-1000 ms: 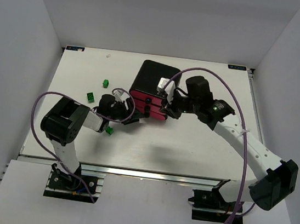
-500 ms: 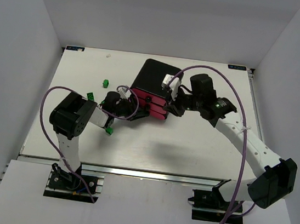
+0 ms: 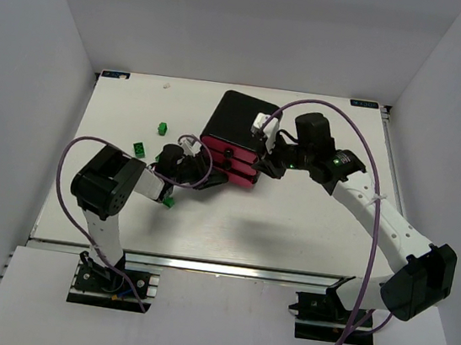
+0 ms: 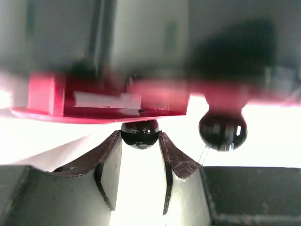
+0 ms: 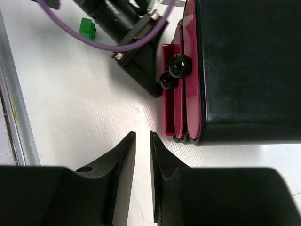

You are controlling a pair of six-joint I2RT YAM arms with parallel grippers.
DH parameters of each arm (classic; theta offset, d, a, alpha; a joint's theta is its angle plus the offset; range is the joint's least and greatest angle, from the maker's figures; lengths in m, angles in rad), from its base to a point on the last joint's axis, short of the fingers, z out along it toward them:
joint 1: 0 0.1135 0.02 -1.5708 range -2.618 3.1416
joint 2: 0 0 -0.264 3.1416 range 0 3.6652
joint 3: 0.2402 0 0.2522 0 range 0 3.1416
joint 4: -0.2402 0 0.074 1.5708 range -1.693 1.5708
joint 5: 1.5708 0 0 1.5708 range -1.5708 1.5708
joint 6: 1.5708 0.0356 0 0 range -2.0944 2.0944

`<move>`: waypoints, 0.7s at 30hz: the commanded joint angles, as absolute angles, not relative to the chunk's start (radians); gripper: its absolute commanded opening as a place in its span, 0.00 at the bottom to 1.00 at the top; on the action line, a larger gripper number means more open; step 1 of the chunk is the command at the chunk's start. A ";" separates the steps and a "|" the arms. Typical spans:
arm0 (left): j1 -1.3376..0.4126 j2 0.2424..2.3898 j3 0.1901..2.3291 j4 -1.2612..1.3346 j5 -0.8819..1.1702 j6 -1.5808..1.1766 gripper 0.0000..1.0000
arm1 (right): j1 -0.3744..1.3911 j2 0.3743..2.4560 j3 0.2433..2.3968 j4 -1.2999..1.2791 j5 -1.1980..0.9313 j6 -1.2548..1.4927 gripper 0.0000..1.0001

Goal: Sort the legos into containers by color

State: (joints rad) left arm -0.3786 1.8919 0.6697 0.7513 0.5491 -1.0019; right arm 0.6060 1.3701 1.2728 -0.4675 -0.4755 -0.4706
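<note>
Lowest drawer [image 5: 168, 89] juts slightly from the black box [image 3: 239, 118]; its knob [image 4: 139, 133] sits pinched between the left end effector [image 4: 139, 141] fingers, presumably so the drawer can be pulled out for loading. Right end effector [image 5: 142, 155], fingers nearly together and empty, hovers just beside the box's right front corner, perhaps to brace it. Green legos [image 3: 139, 149] lie on the table [image 3: 292, 223], left of and behind the left end effector.

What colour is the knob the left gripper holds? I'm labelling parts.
Glossy black; the knob shows best in the left wrist view, between the left gripper fingers.
</note>
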 commanded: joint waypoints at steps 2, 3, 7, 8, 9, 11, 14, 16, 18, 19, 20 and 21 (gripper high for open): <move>-0.391 1.743 0.582 0.651 0.583 -0.930 0.28 | 0.597 1.371 1.270 -0.440 -0.503 -0.463 0.24; -0.391 1.720 0.563 0.619 0.581 -0.922 0.28 | 0.600 1.371 1.270 -0.440 -0.508 -0.463 0.24; -0.391 1.635 0.523 0.523 0.568 -0.870 0.42 | 0.598 1.390 1.273 -0.448 -0.528 -0.475 0.25; -0.391 1.619 0.528 0.505 0.566 -0.862 0.46 | 0.598 1.396 1.281 -0.456 -0.538 -0.482 0.27; -0.391 1.615 0.534 0.468 0.569 -0.856 0.57 | 0.598 1.402 1.285 -0.466 -0.543 -0.491 0.30; -0.391 1.595 0.561 0.401 0.561 -0.830 0.72 | 0.597 1.425 1.305 -0.506 -0.567 -0.526 0.42; -0.391 1.557 0.601 0.330 0.522 -0.798 0.84 | 0.600 1.457 1.325 -0.576 -0.612 -0.593 0.56; -0.391 1.510 0.633 0.203 0.477 -0.750 0.85 | 0.600 1.476 1.339 -0.609 -0.641 -0.632 0.61; -0.391 1.456 0.679 0.071 0.447 -0.700 0.84 | 0.600 1.483 1.342 -0.655 -0.695 -0.702 0.62; -0.381 1.433 0.693 0.030 0.431 -0.684 0.83 | 0.600 1.489 1.344 -0.667 -0.715 -0.727 0.62; -0.380 1.410 0.698 0.006 0.404 -0.670 0.81 | 0.601 1.493 1.342 -0.681 -0.768 -0.759 0.61; -0.380 1.354 0.707 -0.073 0.390 -0.649 0.79 | 0.604 1.496 1.339 -0.714 -0.796 -0.844 0.57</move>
State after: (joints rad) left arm -0.3874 1.4742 0.6598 0.1333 0.4618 -0.7441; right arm 0.6018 1.4944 1.2945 -0.6224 -0.6586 -0.6788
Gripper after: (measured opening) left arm 0.806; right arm 0.588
